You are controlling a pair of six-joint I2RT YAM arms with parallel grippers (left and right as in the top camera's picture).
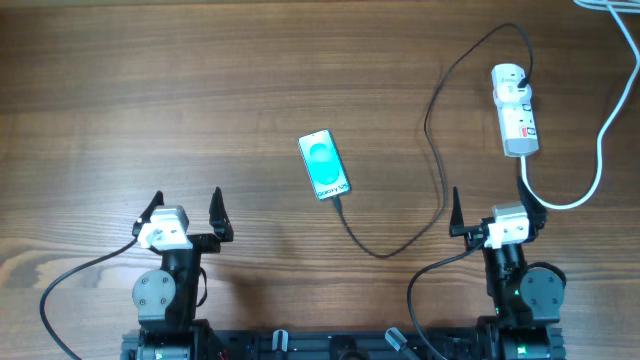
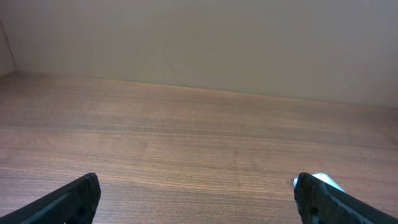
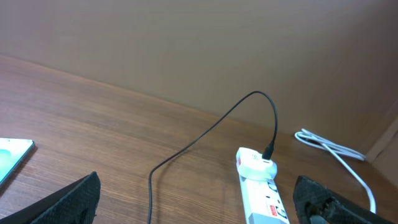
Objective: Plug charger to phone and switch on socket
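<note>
Near edge: left gripper (image 1: 187, 197) and right gripper (image 1: 492, 198) stand wide open, holding nothing. Mid-table, the phone (image 1: 324, 165) lies near-to-far, slightly skewed, with the charger (image 3: 211, 126) cable meeting its near end. Toward the far right corner, the socket (image 1: 515, 112) also lies near-to-far, with the charger's plug at its far end.

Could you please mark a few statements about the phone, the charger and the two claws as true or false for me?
1. The phone lies screen up on the table. True.
2. The left claw grips the charger cable. False: it is open, empty and far from the cable.
3. The charger's black plug sits at the far end of the power strip. True.
4. The phone lies to the right of the power strip. False: it lies to its left, near the table's middle.
5. The right claw is open. True.
</note>
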